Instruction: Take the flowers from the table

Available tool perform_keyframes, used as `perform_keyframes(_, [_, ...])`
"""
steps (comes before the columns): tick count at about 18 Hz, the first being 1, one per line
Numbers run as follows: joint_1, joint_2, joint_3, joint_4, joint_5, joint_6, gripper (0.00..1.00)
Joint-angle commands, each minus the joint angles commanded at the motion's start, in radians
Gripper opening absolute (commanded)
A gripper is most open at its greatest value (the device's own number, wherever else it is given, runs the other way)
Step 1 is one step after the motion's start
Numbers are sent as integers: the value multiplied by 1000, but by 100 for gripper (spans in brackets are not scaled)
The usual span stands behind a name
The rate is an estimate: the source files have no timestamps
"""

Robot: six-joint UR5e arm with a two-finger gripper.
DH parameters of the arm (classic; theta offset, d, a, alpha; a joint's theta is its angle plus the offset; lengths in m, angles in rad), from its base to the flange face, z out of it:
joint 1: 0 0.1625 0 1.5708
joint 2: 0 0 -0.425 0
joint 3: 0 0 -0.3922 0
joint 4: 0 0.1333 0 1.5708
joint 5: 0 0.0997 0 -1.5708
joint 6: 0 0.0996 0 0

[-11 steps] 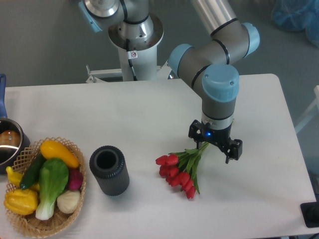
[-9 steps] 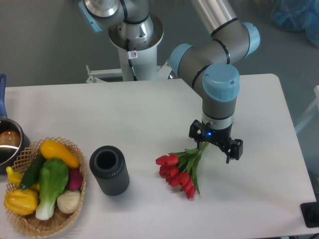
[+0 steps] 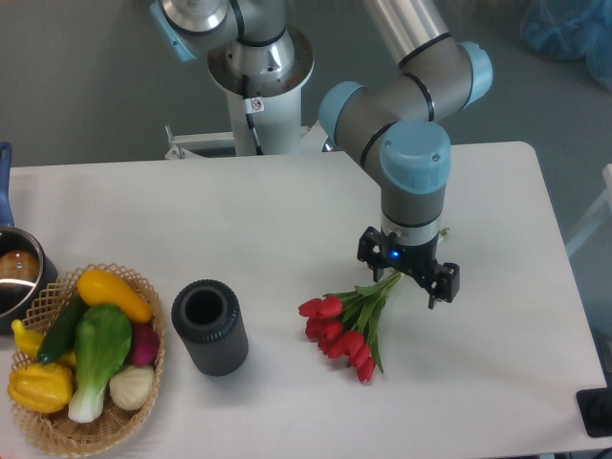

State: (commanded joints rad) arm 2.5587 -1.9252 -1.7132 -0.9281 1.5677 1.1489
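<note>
High above the flowers' (image 3: 346, 327) stems, the tool (image 3: 408, 277) gapes wide.

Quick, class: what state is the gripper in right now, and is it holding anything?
Gripper: jaws open, high above the stems of the flowers, which lie on the table; holding nothing.

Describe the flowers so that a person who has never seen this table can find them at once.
On the white table, look right of the middle, just below the robot's gripper. The flowers lie there flat, their thin green stems running up under the gripper. They are the only red buds with green leaves; the dark cylinder to their left is plain and upright.
</note>
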Motion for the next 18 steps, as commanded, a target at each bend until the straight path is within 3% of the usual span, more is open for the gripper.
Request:
perform_keyframes(2, [-15, 15, -32, 3, 8, -3, 100])
perform_keyframes(8, [-35, -1, -40, 0, 15, 2, 100])
perform_keyframes(12, [-52, -73, -22, 23, 41, 0, 100])
perform_keyframes(18, [-57, -124, -17, 63, 64, -3, 100])
